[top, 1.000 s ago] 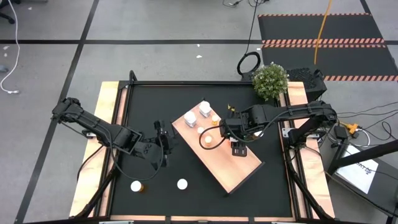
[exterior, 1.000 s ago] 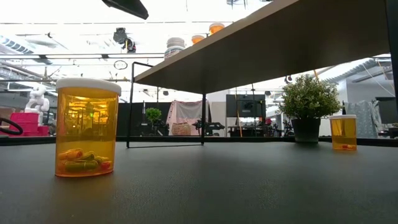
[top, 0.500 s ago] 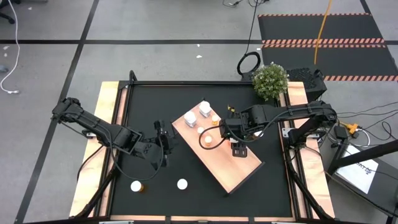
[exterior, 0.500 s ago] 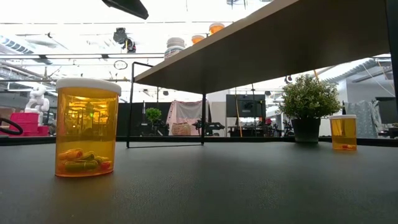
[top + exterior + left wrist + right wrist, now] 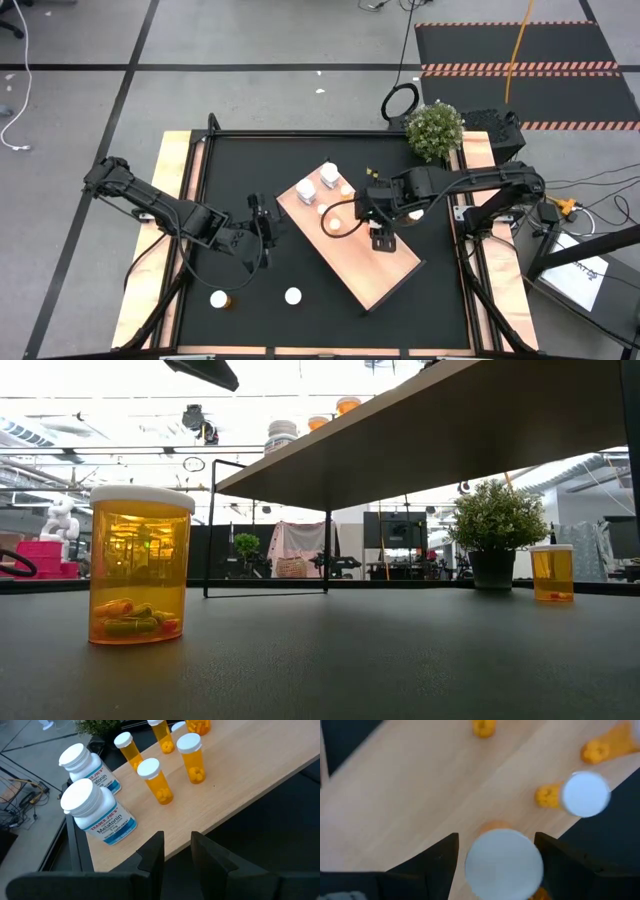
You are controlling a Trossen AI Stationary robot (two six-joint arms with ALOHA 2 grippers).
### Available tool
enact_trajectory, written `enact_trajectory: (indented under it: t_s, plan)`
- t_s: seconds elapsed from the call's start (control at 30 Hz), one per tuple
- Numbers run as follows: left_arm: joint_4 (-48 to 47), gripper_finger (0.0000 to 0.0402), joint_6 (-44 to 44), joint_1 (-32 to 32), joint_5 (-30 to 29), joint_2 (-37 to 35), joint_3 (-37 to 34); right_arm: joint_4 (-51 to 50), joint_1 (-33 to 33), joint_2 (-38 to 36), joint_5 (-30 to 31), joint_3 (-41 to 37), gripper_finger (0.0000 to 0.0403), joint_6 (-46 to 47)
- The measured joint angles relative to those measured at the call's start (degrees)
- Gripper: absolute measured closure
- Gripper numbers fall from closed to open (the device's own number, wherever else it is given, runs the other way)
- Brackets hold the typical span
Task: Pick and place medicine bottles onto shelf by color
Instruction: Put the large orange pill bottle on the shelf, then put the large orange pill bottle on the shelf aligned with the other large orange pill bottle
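Observation:
The shelf (image 5: 385, 275) is a pale wood board standing slantwise on black legs in the middle of the black mat. On its far end stand two white bottles (image 5: 97, 812) (image 5: 85, 767) and several orange bottles (image 5: 155, 780). My right gripper (image 5: 497, 855) hangs over the shelf, open around an orange bottle with a white cap (image 5: 333, 224). My left gripper (image 5: 268, 222) waits by the shelf's left edge; its fingers (image 5: 155, 852) stand a little apart with nothing between them. Two more orange bottles (image 5: 218, 298) (image 5: 293, 296) stand on the mat near the front. My right gripper has the orange bottle between its two fingers (image 5: 440, 857), which come steeply from above on either side of it. The round white cap (image 5: 504, 862) stands clear of the left finger. Whether the bottle's base rests on the shelf I cannot tell.
A potted plant (image 5: 434, 130) stands at the mat's far right corner. In the low view one orange bottle (image 5: 140, 565) stands close and another (image 5: 552, 573) farther right, and the shelf's underside (image 5: 450, 430) spans overhead. Bare mat lies between shelf and front edge.

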Motion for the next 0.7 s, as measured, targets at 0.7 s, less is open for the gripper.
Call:
enact_trajectory:
  t_s: [0.7]
  plan:
    - [-8.2,0.0302,-14.61,-4.02,2.53,-0.02,2.89,22.19,17.38,-22.92,26.38,-16.04,0.0147,1.55]
